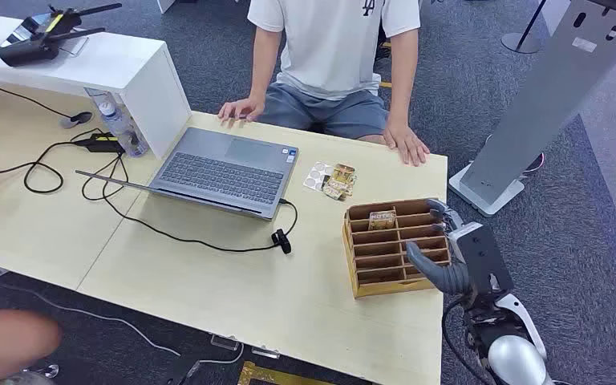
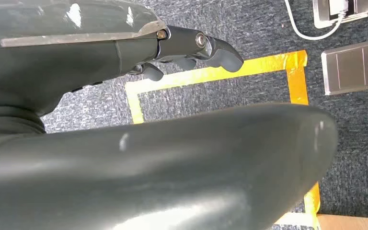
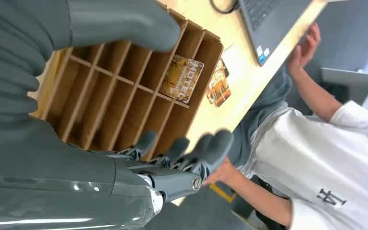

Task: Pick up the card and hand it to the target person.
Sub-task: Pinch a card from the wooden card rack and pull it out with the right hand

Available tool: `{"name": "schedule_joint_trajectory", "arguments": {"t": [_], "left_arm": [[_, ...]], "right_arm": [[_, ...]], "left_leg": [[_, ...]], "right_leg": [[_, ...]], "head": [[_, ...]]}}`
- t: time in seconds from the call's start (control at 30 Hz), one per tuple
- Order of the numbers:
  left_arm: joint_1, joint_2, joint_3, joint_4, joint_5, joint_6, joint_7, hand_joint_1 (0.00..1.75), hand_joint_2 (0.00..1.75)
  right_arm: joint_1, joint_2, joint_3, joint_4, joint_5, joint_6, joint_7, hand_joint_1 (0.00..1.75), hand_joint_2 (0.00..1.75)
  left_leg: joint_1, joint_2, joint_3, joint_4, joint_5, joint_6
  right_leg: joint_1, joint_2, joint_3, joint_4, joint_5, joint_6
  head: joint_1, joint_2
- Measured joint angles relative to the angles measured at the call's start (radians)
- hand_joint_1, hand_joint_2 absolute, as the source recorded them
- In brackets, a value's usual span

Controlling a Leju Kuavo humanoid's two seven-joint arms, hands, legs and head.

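A yellow-brown card (image 1: 382,218) (image 3: 185,78) stands in a slot near the far end of the wooden rack (image 1: 360,269) (image 3: 206,56) at the table's right. My right hand (image 1: 454,250) (image 3: 124,158) hovers at the rack's right side, fingers spread, thumb over the slots, holding nothing. More cards (image 1: 340,181) (image 3: 218,86) lie flat on the table beyond the rack. A person in a white shirt (image 1: 333,32) (image 3: 316,158) sits across the table, both hands on its far edge. My left hand (image 2: 124,57) hangs over the floor, holding nothing.
An open laptop (image 1: 220,171) with a black cable (image 1: 184,237) lies mid-table. A white box (image 1: 140,72) with a controller (image 1: 44,36) sits at the far left. A grey stand (image 1: 545,104) rises beside the table's right edge. Yellow tape (image 2: 211,74) marks the carpet.
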Motion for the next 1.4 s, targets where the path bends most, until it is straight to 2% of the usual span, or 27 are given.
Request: {"name": "schedule_joint_trajectory", "arguments": {"t": [0.07, 0.3, 0.33, 0.4, 0.47, 0.77, 1.17, 1.4], "left_arm": [[0.000, 0.000, 0.000, 0.000, 0.000, -0.001, 0.000, 0.00, 0.00], [-0.001, 0.000, 0.000, 0.000, -0.007, -0.006, 0.000, 0.00, 0.00], [-0.001, 0.000, 0.000, 0.000, -0.007, -0.006, 0.000, 0.00, 0.00], [-0.001, 0.000, 0.000, 0.000, -0.007, -0.006, 0.000, 0.00, 0.00], [-0.001, 0.000, 0.000, 0.000, -0.005, -0.006, 0.000, 0.00, 0.00], [-0.002, -0.002, 0.000, 0.000, -0.001, 0.006, 0.000, 0.00, 0.00], [-0.001, -0.002, 0.000, 0.000, -0.006, 0.004, -0.007, 0.00, 0.00], [-0.001, -0.002, 0.000, 0.000, -0.009, 0.003, -0.007, 0.00, 0.00]], "right_arm": [[-0.019, 0.003, 0.017, 0.000, 0.045, 0.008, 0.020, 1.33, 1.75], [-0.133, 0.023, 0.126, 0.019, 0.329, 0.048, 0.150, 1.29, 1.75], [-0.149, 0.024, 0.142, 0.024, 0.374, 0.048, 0.166, 1.20, 1.75], [-0.178, 0.026, 0.176, 0.040, 0.469, 0.044, 0.198, 0.81, 1.75], [-0.203, 0.029, 0.211, 0.060, 0.553, 0.040, 0.221, 0.54, 1.75], [-0.267, 0.058, 0.307, 0.179, 0.771, 0.022, 0.283, 0.53, 1.75], [-0.279, 0.083, 0.350, 0.299, 0.791, 0.021, 0.283, 0.74, 1.75], [-0.280, 0.092, 0.363, 0.356, 0.798, 0.017, 0.278, 0.77, 1.75]], "left_leg": [[0.000, 0.000, 0.000, 0.000, 0.000, 0.000], [0.000, 0.000, -0.001, 0.000, 0.000, 0.000], [0.000, 0.000, -0.001, 0.000, 0.000, 0.000], [0.000, 0.000, -0.001, 0.000, 0.000, 0.000], [0.000, 0.000, -0.001, 0.000, 0.000, 0.000], [0.000, 0.000, -0.001, 0.000, 0.000, 0.000], [0.000, 0.000, -0.001, 0.000, 0.000, 0.000], [0.000, 0.000, -0.001, 0.000, 0.000, 0.000]], "right_leg": [[0.000, 0.000, 0.000, 0.000, 0.000, 0.000], [0.000, 0.000, 0.000, 0.000, 0.000, 0.000], [0.000, 0.000, 0.000, 0.000, 0.000, 0.000], [0.000, 0.000, 0.000, 0.000, 0.000, 0.000], [0.000, 0.000, 0.000, 0.000, 0.000, 0.000], [0.000, 0.000, 0.000, 0.000, 0.000, 0.000], [0.000, 0.000, 0.000, 0.000, 0.000, 0.000], [0.000, 0.000, 0.000, 0.000, 0.000, 0.000]], "head": [[0.000, 0.000], [0.000, 0.000], [0.000, 0.000], [0.000, 0.000], [0.000, 0.000], [0.000, 0.000], [0.000, 0.000], [0.000, 0.000]]}}
